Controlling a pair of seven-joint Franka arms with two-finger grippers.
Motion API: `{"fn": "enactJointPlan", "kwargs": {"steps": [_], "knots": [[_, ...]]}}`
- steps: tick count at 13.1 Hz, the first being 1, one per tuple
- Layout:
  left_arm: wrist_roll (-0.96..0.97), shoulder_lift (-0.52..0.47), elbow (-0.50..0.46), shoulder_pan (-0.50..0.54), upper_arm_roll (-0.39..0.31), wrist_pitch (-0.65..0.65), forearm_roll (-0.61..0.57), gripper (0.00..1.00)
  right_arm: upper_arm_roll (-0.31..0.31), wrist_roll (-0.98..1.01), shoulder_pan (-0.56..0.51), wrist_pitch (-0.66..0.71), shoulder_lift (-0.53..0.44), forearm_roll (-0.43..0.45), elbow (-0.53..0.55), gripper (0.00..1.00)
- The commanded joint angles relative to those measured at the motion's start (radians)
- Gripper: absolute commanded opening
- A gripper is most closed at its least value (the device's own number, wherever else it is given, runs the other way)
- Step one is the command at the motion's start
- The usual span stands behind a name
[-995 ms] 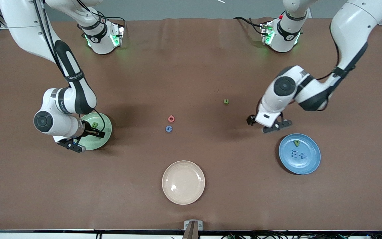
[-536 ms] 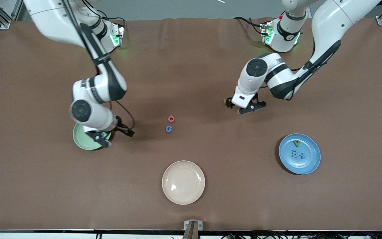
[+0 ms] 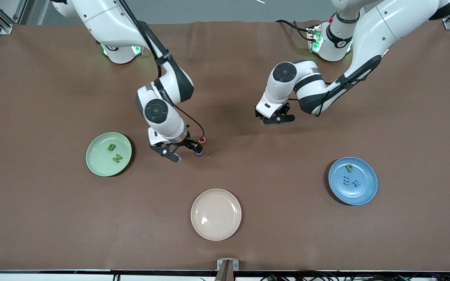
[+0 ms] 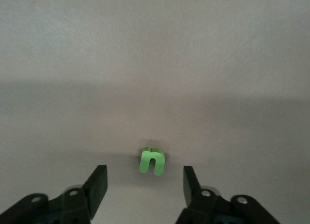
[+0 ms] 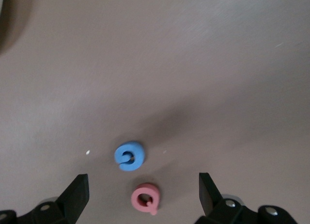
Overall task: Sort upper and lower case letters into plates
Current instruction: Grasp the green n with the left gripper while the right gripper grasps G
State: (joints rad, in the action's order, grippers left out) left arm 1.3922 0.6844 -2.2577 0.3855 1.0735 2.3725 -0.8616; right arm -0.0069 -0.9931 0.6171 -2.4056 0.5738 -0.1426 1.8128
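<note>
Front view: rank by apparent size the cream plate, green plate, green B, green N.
1. cream plate, largest, though it is nearest the camera
2. green plate
3. green B and green N look alike, so they are not ranked

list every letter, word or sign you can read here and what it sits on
"B" and "N": green letters in the mint plate.
"G": blue letter on the table, between the open right gripper's fingers.
"Q": red letter on the table beside the G.
"n": green letter on the table, between the open left gripper's fingers.
Blue plate: two blue letters and a green one, unreadable.
Print on the right arm: unreadable.
</note>
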Motion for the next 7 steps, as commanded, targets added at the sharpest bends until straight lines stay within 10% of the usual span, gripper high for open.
{"fn": "enactJointPlan", "kwargs": {"steps": [1,7], "knots": [[-0.016,0.009,0.001,-0.023,-0.023,0.016,-0.034,0.57,-0.01,-0.006,0.041,0.009,0.075,0.05,-0.098,1.0],[0.005,0.038,0.033,-0.073,-0.066,0.016,-0.1,0.53,-0.012,-0.022,0.061,-0.012,0.129,0.149,-0.098,0.89]]}}
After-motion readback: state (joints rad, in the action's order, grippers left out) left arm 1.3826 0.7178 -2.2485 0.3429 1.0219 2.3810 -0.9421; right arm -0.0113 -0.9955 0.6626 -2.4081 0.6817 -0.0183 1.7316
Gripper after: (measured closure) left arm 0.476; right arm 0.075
